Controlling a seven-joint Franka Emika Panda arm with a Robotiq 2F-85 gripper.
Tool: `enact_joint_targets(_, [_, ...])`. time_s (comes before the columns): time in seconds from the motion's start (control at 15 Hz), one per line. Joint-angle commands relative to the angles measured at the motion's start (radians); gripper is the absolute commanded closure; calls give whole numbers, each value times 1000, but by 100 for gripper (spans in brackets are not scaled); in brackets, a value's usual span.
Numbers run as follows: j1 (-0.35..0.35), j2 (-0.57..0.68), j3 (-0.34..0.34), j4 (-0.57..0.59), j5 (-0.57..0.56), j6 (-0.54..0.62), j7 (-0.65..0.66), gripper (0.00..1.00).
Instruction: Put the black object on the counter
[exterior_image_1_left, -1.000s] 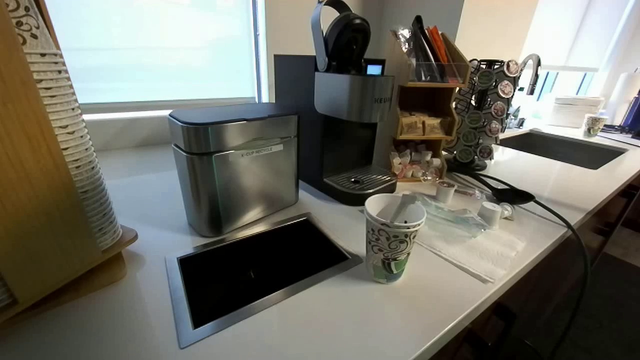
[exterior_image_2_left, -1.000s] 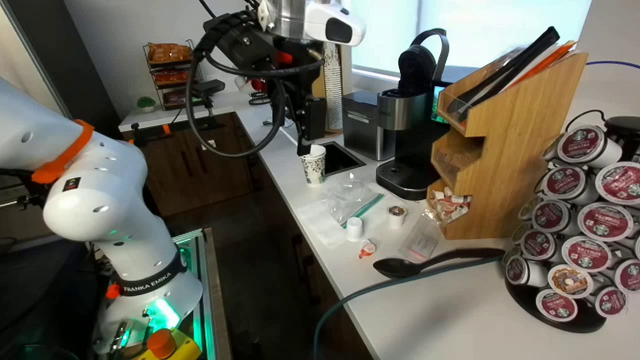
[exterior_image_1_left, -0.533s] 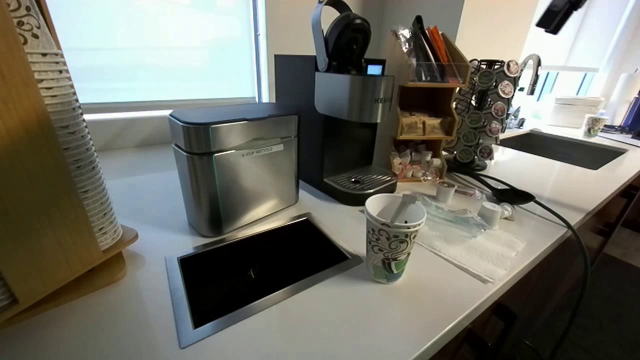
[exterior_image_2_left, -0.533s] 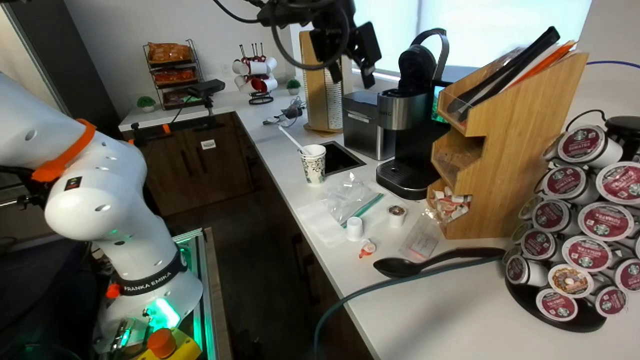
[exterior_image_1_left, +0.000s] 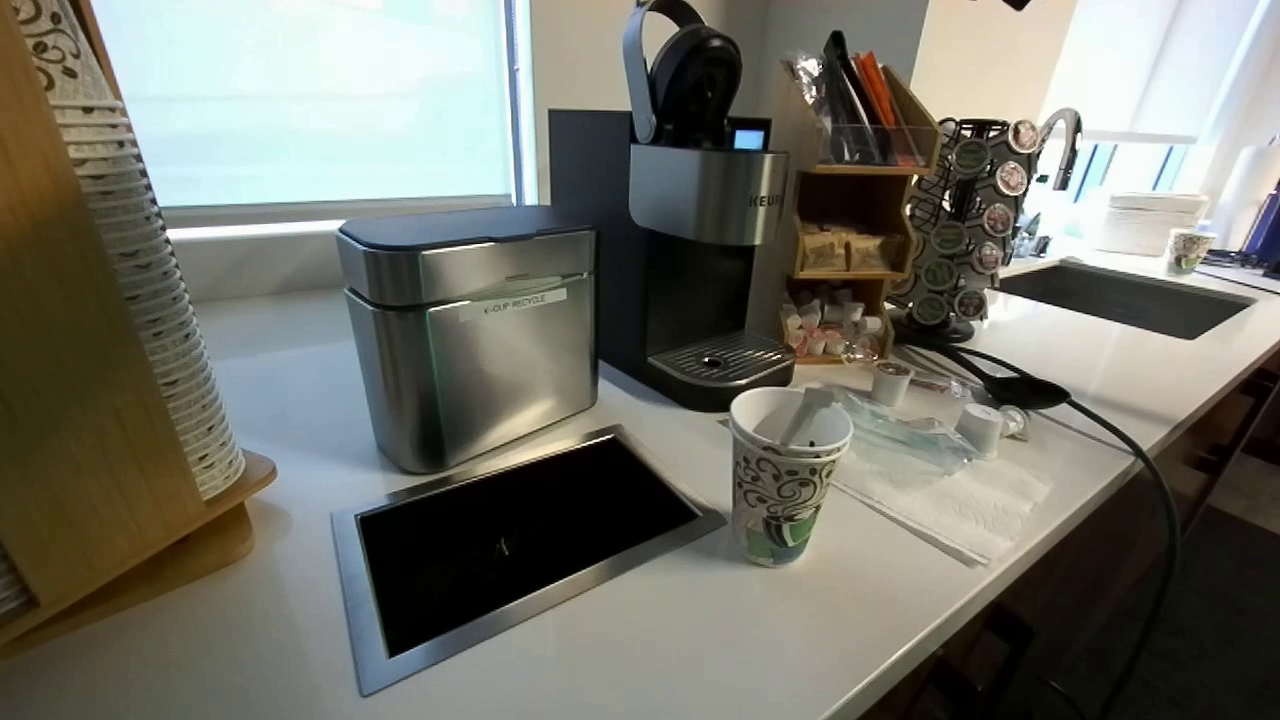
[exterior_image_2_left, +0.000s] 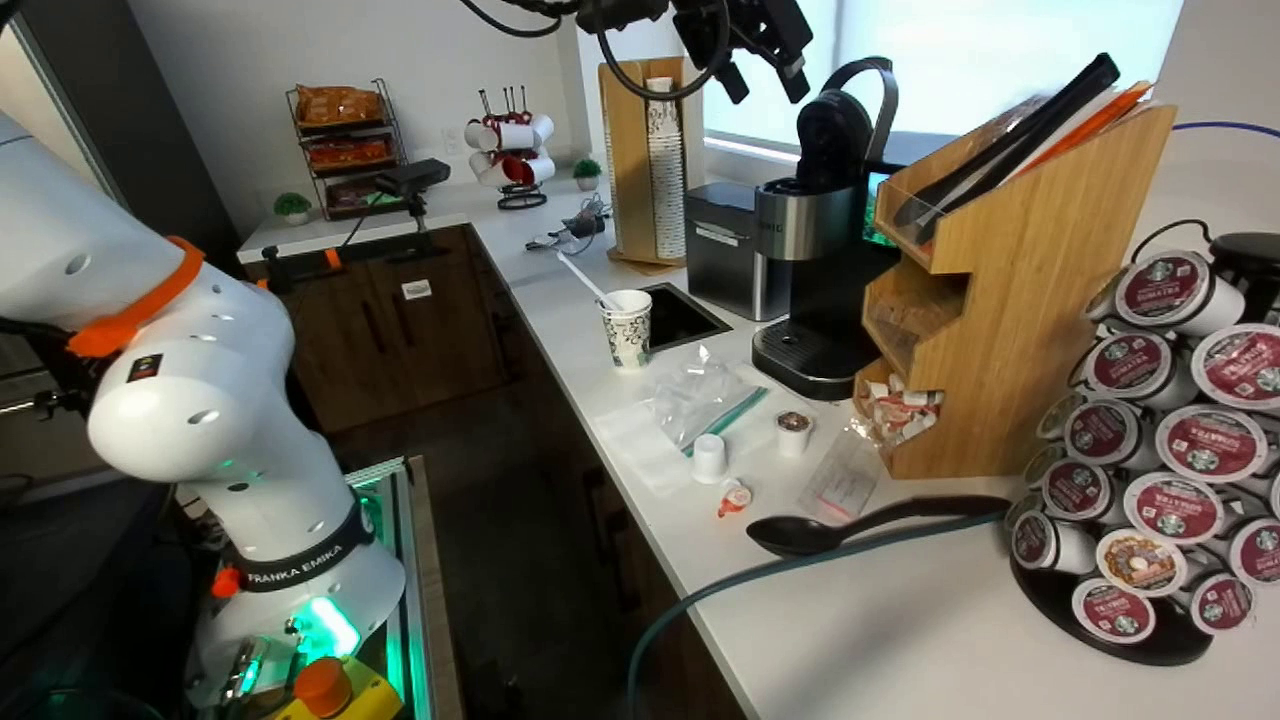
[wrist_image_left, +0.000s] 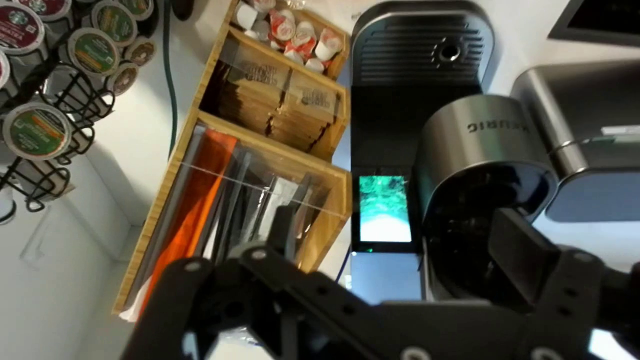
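A slim black item, apparently the black object, leans in the top compartment of the wooden rack in both exterior views (exterior_image_1_left: 840, 75) (exterior_image_2_left: 1060, 110). An orange-red strip shows beside it. The wrist view shows dark slim items (wrist_image_left: 231, 205) there behind a clear front. The white counter (exterior_image_2_left: 850, 620) runs below, with a dark steel-framed rectangle (exterior_image_1_left: 530, 540) set in it. My gripper (exterior_image_2_left: 768, 88) is open and empty, high near the coffee machine's raised handle. In the wrist view its fingers (wrist_image_left: 400, 230) are wide apart, overlapping the rack and the machine, holding nothing.
The coffee machine (exterior_image_2_left: 810, 250) stands between the rack (exterior_image_2_left: 1050, 300) and a steel bin (exterior_image_2_left: 722, 245). A pod carousel (exterior_image_2_left: 1170, 450) is beyond the rack. A paper cup (exterior_image_2_left: 628, 335), plastic bag (exterior_image_2_left: 700, 395), black spoon (exterior_image_2_left: 800, 535) and a hose (exterior_image_2_left: 760, 570) lie or stand on the counter.
My gripper has swung up and to the right in an exterior view, from above the paper cup to near the coffee machine's top, and has tilted. Objects on the counter have not moved.
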Motion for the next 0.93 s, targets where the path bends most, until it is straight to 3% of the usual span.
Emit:
enact_joint_targets(0.0, [-26, 111, -1, 50, 40, 140, 135, 0])
enact_joint_targets(0.27, [-52, 230, 7, 116, 63, 315, 286, 0])
enact_joint_targets(0.47, [-101, 308, 30, 153, -12, 478, 442, 0])
enact_joint_targets(0.53, [-69, 256, 12, 115, 33, 418, 336, 0])
enact_joint_targets(0.73, [-89, 303, 18, 142, 16, 469, 395, 0])
enact_joint_targets(0.87, [-153, 378, 42, 179, -180, 593, 629, 0])
